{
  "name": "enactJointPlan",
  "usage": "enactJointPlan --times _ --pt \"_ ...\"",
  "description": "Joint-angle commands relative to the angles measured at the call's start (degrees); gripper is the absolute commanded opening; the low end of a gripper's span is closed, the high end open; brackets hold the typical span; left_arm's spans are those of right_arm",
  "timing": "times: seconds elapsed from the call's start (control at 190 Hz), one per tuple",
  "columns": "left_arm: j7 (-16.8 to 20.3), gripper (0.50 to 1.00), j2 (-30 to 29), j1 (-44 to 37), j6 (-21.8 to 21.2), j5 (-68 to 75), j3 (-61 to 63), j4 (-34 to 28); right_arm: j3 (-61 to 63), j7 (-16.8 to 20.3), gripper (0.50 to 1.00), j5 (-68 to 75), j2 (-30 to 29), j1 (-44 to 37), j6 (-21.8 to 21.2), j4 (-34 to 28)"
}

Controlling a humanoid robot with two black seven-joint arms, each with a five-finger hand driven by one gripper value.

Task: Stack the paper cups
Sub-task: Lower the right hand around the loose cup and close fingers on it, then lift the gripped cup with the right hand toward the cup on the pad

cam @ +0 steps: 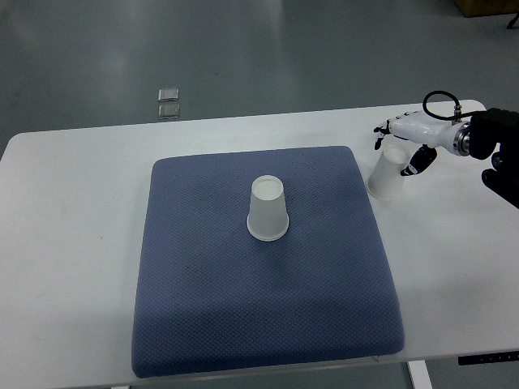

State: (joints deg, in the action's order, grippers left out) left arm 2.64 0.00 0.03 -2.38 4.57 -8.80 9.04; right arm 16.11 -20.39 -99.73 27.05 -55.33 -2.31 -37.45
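We see 2 paper cups: 1 cup (268,209) stands upside down at the middle of the blue mat (203,308), the other cup (388,173) sits inverted on the white tabletop (73,243) just off the mat's right edge. Our right hand (408,138) is over it, fingers (379,130) apart around its top, not visibly clamped. We should close evenly without crushing, lift straight, then lower it squarely over the centre cup.
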Motion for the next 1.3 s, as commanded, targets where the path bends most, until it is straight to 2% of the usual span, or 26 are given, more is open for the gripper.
enactJointPlan --times 0.0,0.417,0.58,0.744,0.897,0.981,1.134,1.292 --pt "0.0 1.0 0.0 -0.03 0.0 0.0 0.01 0.02 -0.46 0.0 0.919 -0.11 -0.51 -0.13 0.02 1.06" --pt "0.0 1.0 0.0 0.06 0.0 0.0 0.01 0.02 -1.78 0.0 0.917 -0.11 -0.6 -0.21 0.2 1.77" --pt "0.0 1.0 0.0 -0.03 0.0 0.0 0.01 0.02 -2.13 0.0 0.899 -0.11 -0.69 -0.21 0.99 2.29" --pt "0.0 1.0 0.0 0.06 0.0 0.0 0.01 0.02 -2.75 0.0 0.815 -0.11 -0.69 -0.21 0.99 2.47" --pt "0.0 1.0 0.0 -0.03 0.0 0.0 0.01 0.02 -2.75 0.0 0.682 -0.11 -0.86 -0.3 1.08 2.56" --pt "0.0 1.0 0.0 -0.03 0.0 0.0 0.01 0.02 -2.84 0.0 0.637 -0.11 -0.95 -0.3 1.17 2.56" --pt "0.0 1.0 0.0 -0.03 0.0 0.0 0.01 0.02 -2.66 0.0 0.511 0.15 -0.69 -0.57 1.96 2.56" --pt "0.0 1.0 0.0 -0.03 0.0 0.0 0.01 0.02 -1.87 -0.09 0.5 1.21 0.02 -3.11 1.78 1.77"
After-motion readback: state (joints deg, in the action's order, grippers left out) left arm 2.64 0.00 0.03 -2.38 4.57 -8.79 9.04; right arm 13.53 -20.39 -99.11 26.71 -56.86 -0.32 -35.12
